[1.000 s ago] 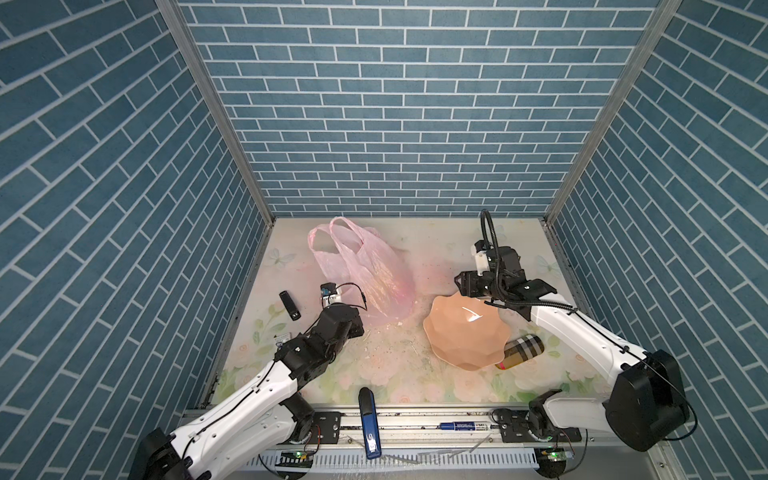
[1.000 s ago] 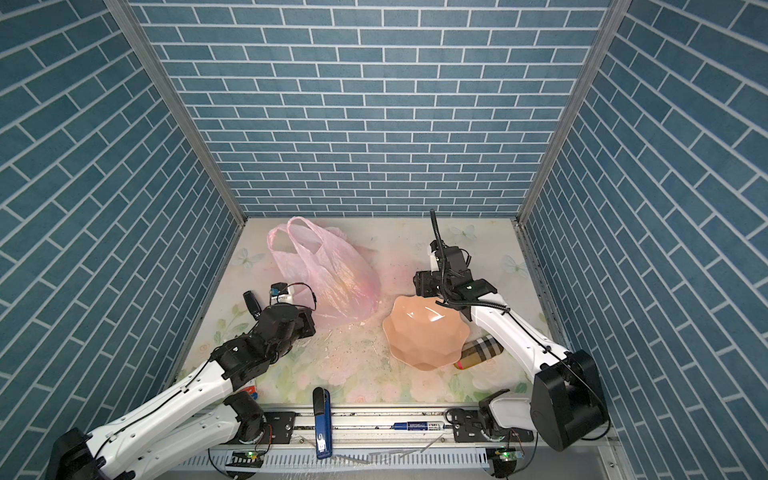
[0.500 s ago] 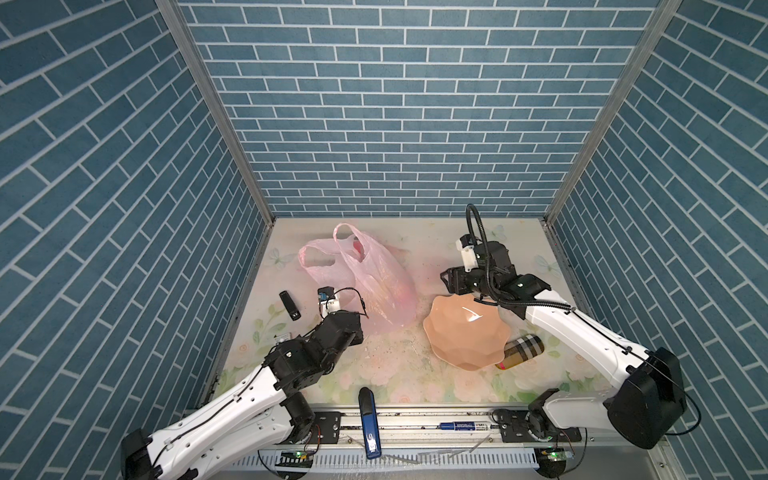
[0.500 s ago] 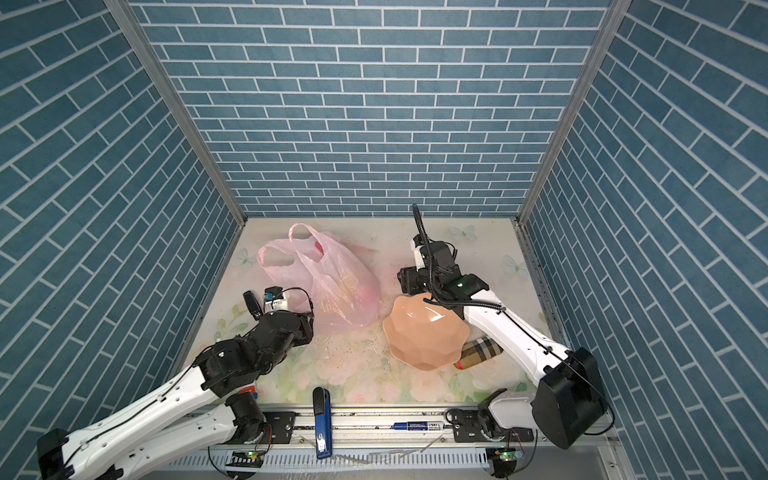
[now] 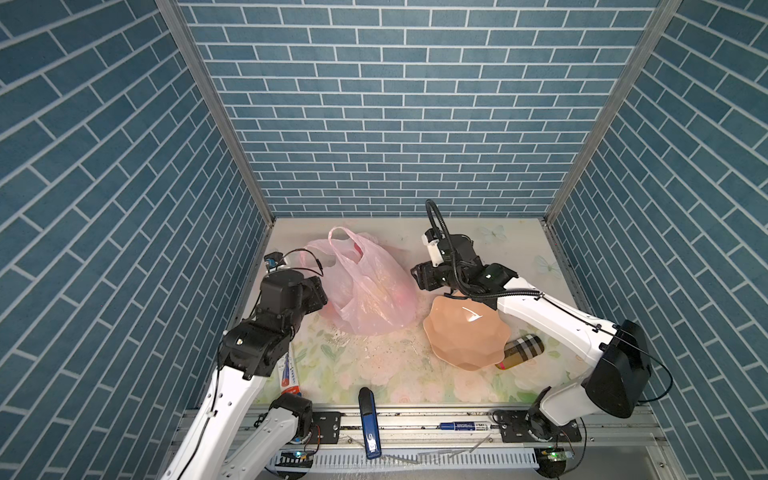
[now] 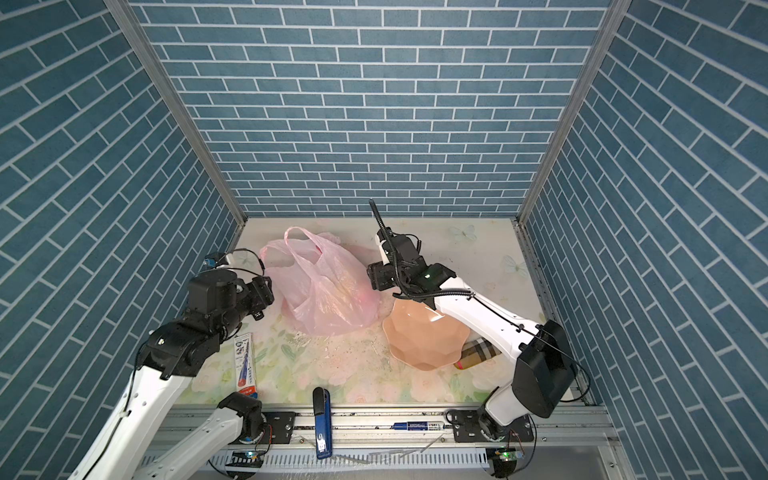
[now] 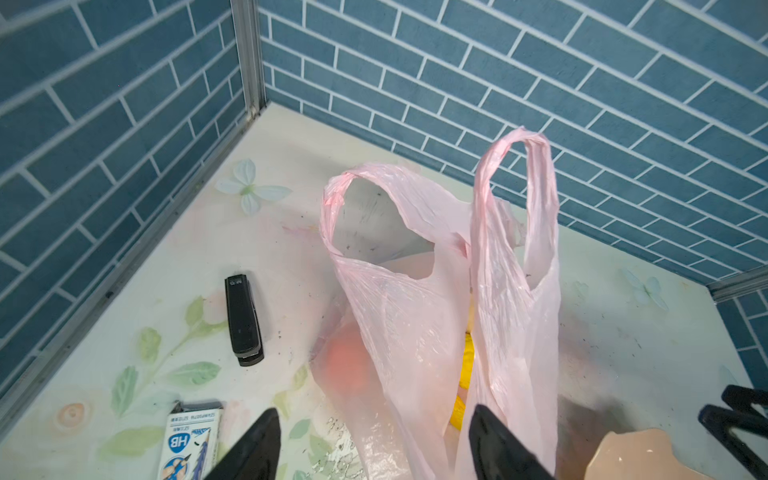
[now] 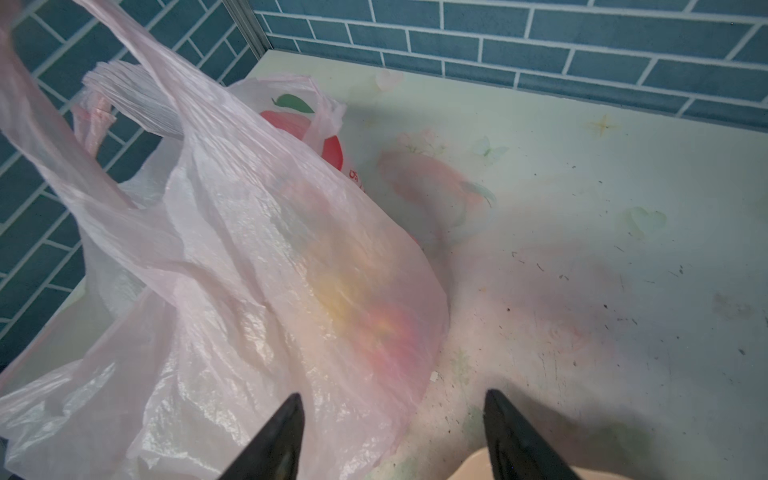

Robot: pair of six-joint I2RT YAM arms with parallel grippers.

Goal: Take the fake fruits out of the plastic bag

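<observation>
Right, the bag (image 5: 365,291) slumps on the table (image 5: 507,249) between both arms, fruits (image 7: 466,361) showing through; left gripper (image 7: 374,411) spread wide at its edge, right gripper (image 8: 393,395) spread too, just beside it.

Both top views look steeply down from above the table's (image 5: 511,237) front edge; both wrist cameras closely share the plastic bag (image 7: 415,332).

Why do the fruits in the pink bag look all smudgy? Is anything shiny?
Right wrist view: the fake fruits are soft colour smudges behind the thin plastic bag, whose creases catch white glare. In a top view: the plate shows a small bright highlight.
</observation>
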